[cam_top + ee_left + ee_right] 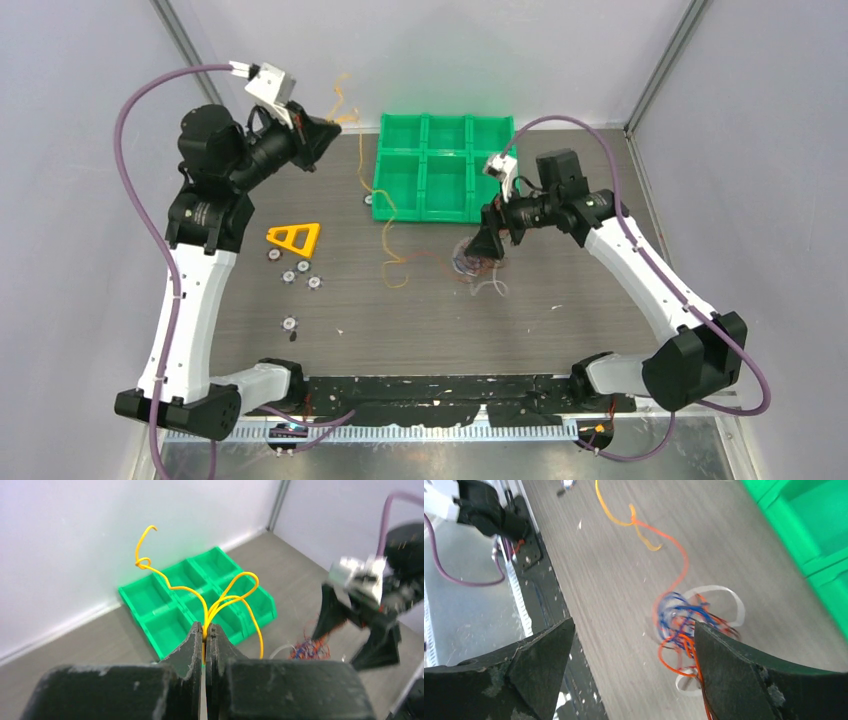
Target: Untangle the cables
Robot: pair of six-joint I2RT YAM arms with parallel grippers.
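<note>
My left gripper [318, 140] is raised at the back left and shut on a yellow cable [388, 215]. The cable loops above the jaws and trails down across the table. In the left wrist view the gripper [205, 627] pinches several strands of the yellow cable [220, 597]. A tangle of blue and orange wires [470, 262] lies on the table mid-right. My right gripper [487, 245] hangs open just over it. In the right wrist view the gripper [633, 627] is wide open, with the tangle [681, 620] beside the right finger [744, 670]. An orange strand [674, 555] runs from the tangle to the yellow cable's end [616, 517].
A green bin with several compartments [440, 165] stands at the back centre. A yellow triangle piece [295, 237] and small round pieces [300, 275] lie on the left. A white loop [729, 592] lies under the tangle. A black strip [430, 390] runs along the table's near edge.
</note>
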